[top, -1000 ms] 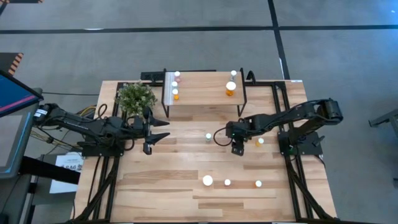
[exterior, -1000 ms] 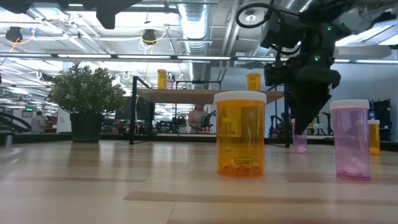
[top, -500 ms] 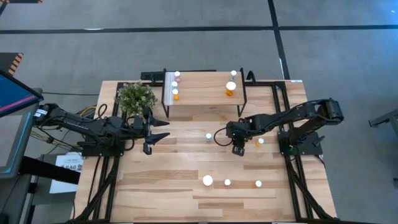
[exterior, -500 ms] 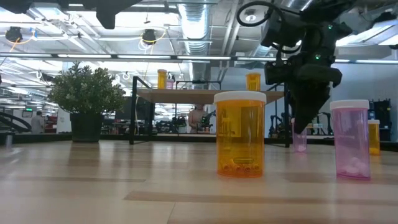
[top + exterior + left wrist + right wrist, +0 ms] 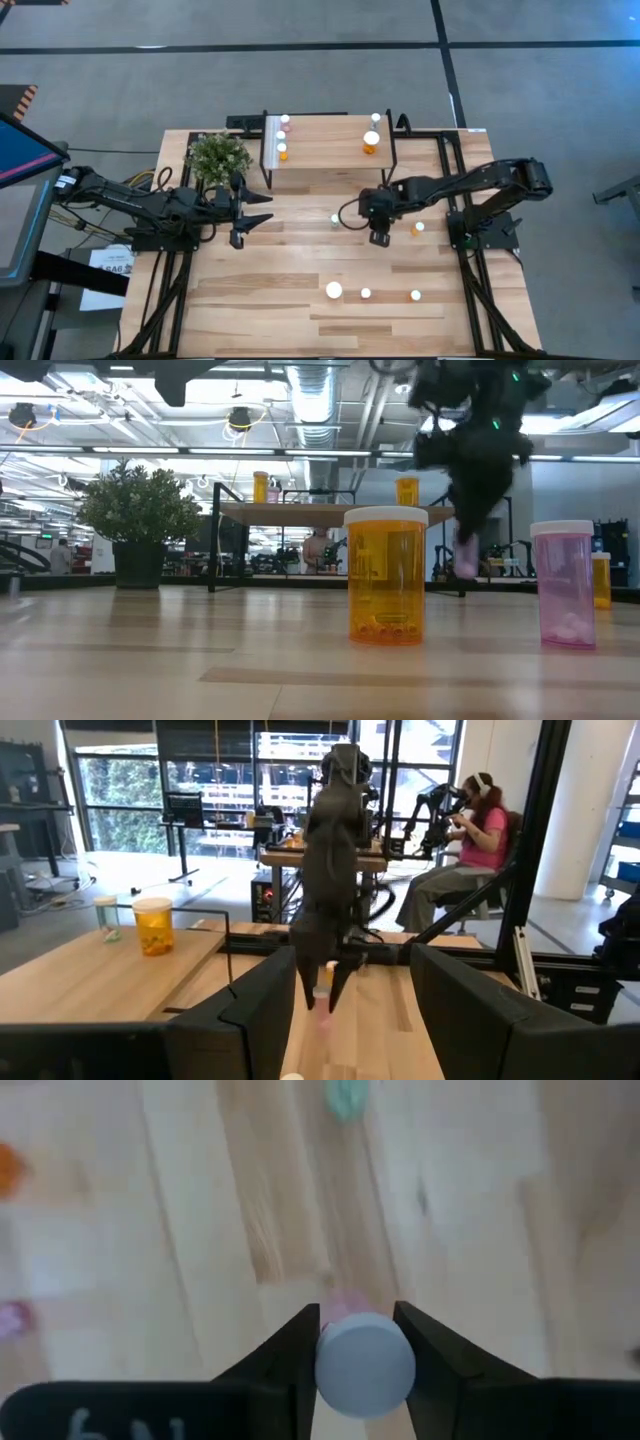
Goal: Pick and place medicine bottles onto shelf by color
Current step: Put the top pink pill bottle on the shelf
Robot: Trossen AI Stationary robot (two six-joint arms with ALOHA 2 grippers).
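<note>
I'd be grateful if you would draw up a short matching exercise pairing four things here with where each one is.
Things:
1. small pink bottle
2. potted plant
3. wide orange bottle
4. left gripper

Places:
A. on the shelf
B. in the right gripper
C. at the table's corner beside the shelf
D. empty, over the table's left half

Pairs: 1-B, 2-C, 3-A, 4-D

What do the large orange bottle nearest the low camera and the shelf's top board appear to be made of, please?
Orange bottle: likely translucent glossy plastic, since light and its contents show through; its cap looks opaque white plastic. The shelf top looks like pale matte wood with visible grain, on thin black legs, probably metal.
</note>
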